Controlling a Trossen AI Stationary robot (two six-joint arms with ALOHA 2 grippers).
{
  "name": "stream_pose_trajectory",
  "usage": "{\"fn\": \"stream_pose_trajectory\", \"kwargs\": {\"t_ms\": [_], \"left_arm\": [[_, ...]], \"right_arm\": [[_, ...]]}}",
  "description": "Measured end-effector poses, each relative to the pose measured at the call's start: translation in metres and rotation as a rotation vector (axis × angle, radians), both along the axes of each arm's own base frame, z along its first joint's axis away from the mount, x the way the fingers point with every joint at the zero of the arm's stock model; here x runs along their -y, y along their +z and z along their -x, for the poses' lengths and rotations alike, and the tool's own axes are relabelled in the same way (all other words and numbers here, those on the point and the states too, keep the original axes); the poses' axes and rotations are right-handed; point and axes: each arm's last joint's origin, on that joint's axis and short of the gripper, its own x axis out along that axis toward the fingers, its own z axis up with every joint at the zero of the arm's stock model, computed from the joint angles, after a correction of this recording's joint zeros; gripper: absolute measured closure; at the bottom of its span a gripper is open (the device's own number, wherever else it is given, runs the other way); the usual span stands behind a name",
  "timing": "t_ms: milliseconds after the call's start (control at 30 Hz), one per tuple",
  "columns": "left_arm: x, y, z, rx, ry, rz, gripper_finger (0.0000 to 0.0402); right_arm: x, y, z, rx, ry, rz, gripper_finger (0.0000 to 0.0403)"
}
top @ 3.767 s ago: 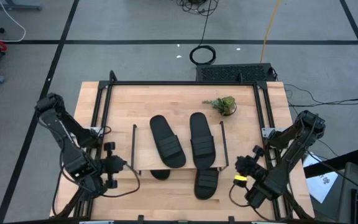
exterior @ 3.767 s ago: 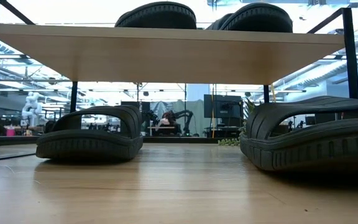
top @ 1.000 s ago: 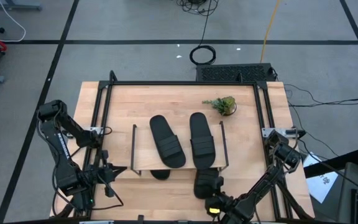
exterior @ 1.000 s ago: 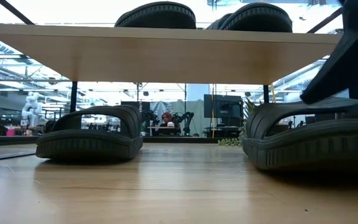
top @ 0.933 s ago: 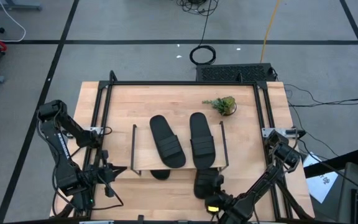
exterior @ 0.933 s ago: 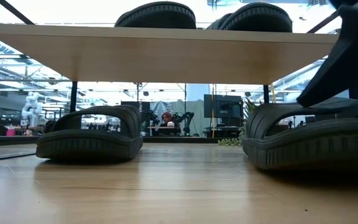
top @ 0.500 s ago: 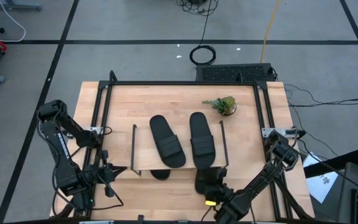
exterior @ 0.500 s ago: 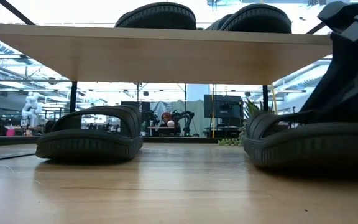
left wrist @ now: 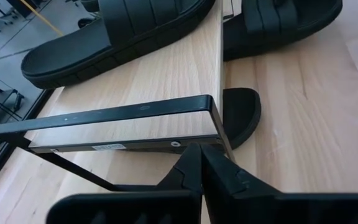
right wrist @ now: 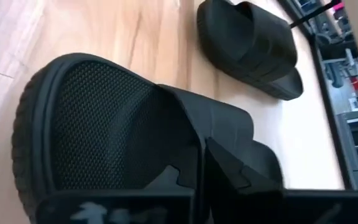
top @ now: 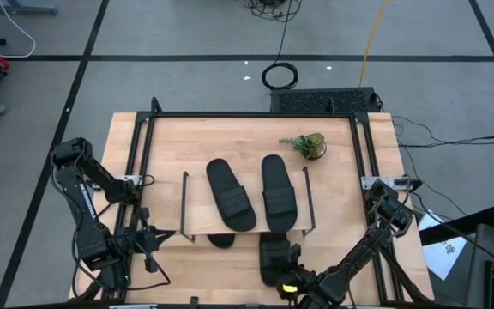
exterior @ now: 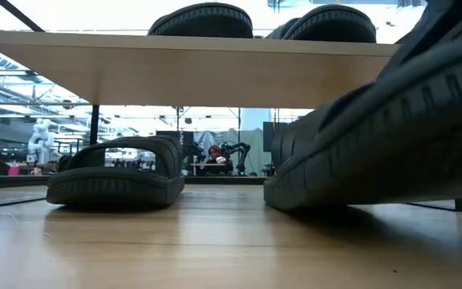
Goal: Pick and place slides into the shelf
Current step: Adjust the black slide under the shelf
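The right gripper [top: 288, 273], its fingers pinched shut on the strap of a black slide [top: 274, 257], holds that sandal tilted with its heel end raised off the table [top: 341, 180], just in front of the shelf [top: 197, 199]. In the low view the sole slants upward to the right, only its front edge near the wood, a pose that suits sliding it in under the top board. A second slide [exterior: 117, 172] already rests flat on the table beneath that board, and two more [top: 230, 194] lie side by side on top, so the held one looks like the last to be stowed. The left gripper [left wrist: 199, 174], fingers pressed together on nothing, waits by the shelf's left front corner. A small plant [top: 305, 144] sits at the table's far right.
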Motion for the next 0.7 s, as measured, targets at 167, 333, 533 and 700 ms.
{"fn": "stream_pose_trajectory", "kwargs": {"t_ms": [167,333,533,700], "left_arm": [[0.000,0.000,0.000,0.002,0.000,0.005,0.0392],[0.001,0.000,0.000,-0.002,-0.014,-0.007,0.0386],[0.002,0.000,-0.001,-0.008,-0.031,-0.023,0.0400],[0.002,0.000,-0.001,-0.008,-0.034,-0.024,0.0386]], "right_arm": [[0.006,0.004,-0.005,0.005,-0.017,0.045,0.0401],[0.018,0.004,-0.014,0.002,-0.058,0.075,0.0402],[0.034,0.001,-0.023,-0.039,-0.083,0.105,0.0402],[0.044,-0.007,-0.025,-0.072,-0.113,0.093,0.0402]]}}
